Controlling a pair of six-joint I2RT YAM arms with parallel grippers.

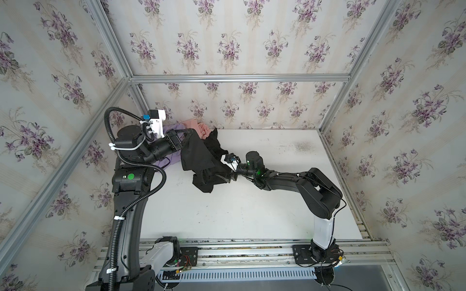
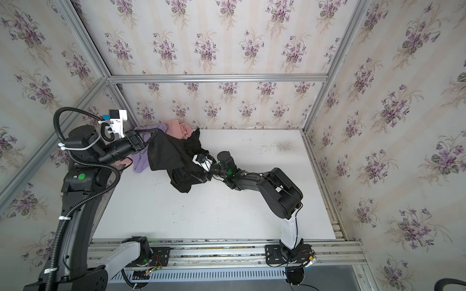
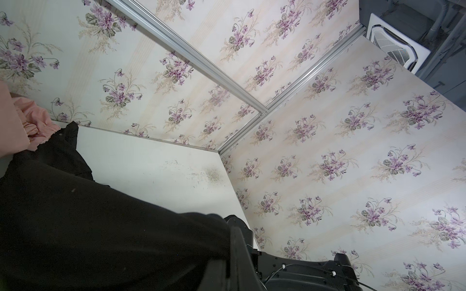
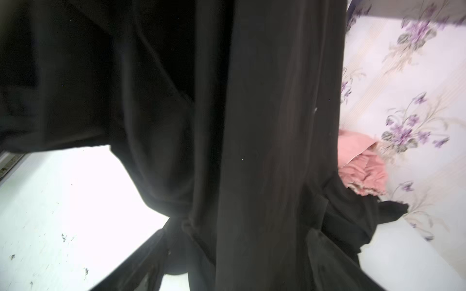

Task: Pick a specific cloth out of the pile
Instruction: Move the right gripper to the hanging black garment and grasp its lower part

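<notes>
**Cloth**, black and matte, held part-way off the pile at the rear left corner of the tabletop.

**Position and jaws.**
- The left jaws are closed on the cloth's upper edge, above the pile.
- From that hold the cloth falls in a broad sheet, and its lower folds lie crumpled on the tabletop nearer the middle.
- One tail lies against the pink garment.
- The lilac garment lies just beside the sheet.
- In both top views the right jaws are in plain sight at the right edge of the lower folds.
- The right wrist view shows the right jaws spread wide. A flat band of cloth hangs between them, and they are not clamped on it.

**Handling, as judged.**
- The cloth looks soft, light and limp. It will likely keep no shape, sag from any single hold and drag its loose parts behind.
- The fabric looks smooth enough to slip out of a thin pinch. A gathered fold or a seam should hold better than a single layer.
- A second hold is best taken low on the hanging band, well apart from the first, so the two holds can spread the garment.
- The tail resting against the pink garment may pull that piece along.
</notes>
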